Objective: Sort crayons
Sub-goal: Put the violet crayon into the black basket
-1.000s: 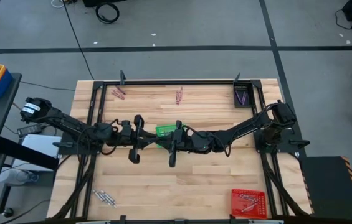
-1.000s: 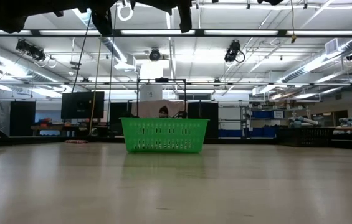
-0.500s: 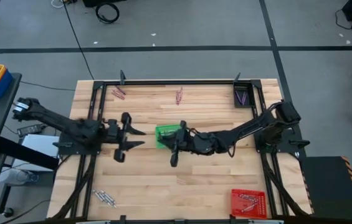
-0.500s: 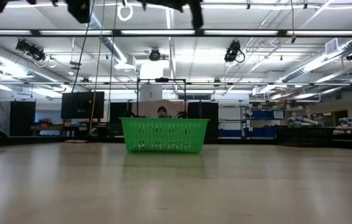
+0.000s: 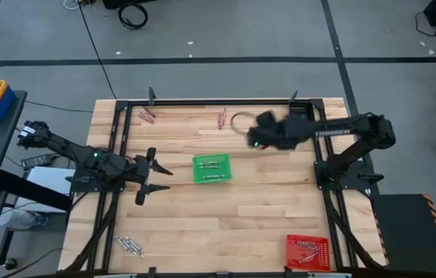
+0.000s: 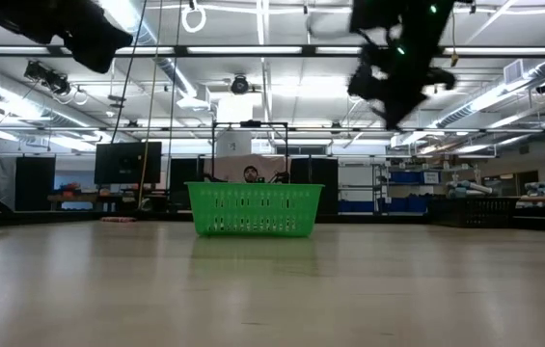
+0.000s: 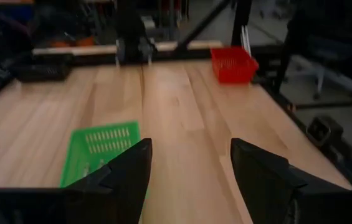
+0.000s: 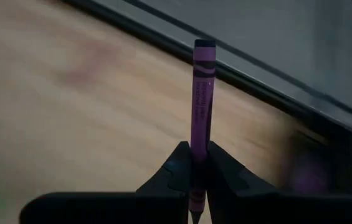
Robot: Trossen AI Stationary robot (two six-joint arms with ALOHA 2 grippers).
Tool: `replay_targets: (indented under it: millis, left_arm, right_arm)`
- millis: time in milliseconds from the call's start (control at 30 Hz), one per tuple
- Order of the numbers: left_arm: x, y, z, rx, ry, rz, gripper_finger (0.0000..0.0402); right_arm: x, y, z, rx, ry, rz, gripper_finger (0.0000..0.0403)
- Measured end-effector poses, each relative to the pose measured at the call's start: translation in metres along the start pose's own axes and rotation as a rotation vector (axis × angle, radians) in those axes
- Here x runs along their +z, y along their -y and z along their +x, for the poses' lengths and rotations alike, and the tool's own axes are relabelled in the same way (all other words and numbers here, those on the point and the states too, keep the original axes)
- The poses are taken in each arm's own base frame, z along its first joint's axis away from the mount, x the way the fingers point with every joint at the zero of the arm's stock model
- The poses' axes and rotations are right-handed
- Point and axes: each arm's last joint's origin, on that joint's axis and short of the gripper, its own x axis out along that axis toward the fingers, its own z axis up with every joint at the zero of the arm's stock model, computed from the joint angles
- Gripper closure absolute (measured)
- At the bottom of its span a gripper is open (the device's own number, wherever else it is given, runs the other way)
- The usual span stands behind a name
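Lying in green tray (image 5: 211,168): pale crayons (image 5: 211,164)

We see a purple crayon (image 8: 200,99) pinched upright; pink crayons (image 5: 147,116) lie far-left, grey ones (image 5: 130,245) near-left.

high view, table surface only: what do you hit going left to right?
Left claw → green tray → right claw with its purple crayon → dark tray, with the red tray at about the same place across.
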Motion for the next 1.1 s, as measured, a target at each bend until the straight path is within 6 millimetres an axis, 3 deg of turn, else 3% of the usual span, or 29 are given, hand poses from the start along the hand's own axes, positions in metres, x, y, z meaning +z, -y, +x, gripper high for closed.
replay_targets:
  millis: [133,333,433,600,833,1100]
  left_arm:
    - [-0.002,0.001,0.0,-0.003,-0.015,0.009,0.017]
    - [-0.001,0.001,0.001,-0.002,-0.014,0.004,0.017]
    - [-0.001,0.001,0.0,-0.002,-0.012,-0.014,0.017]
    - [-0.001,0.001,0.001,-0.002,-0.011,0.01,0.017]
    - [-0.001,0.001,0.001,-0.002,-0.012,0.013,0.017]
    - [-0.009,0.007,0.012,-0.03,-0.088,-0.017,0.017]
  right_arm:
    - [0.001,0.042,0.032,-0.272,-0.128,0.083,0.0373]
    - [-0.017,0.069,0.095,-0.404,-0.207,0.133,0.0373]
    - [-0.023,0.087,0.115,-0.477,-0.257,0.169,0.0372]
    - [-0.022,0.107,0.136,-0.514,-0.274,0.228,0.0362]
    - [-0.026,0.111,0.165,-0.405,-0.27,0.29,0.0357]
    - [-0.028,0.114,0.169,-0.397,-0.288,0.327,0.0306]
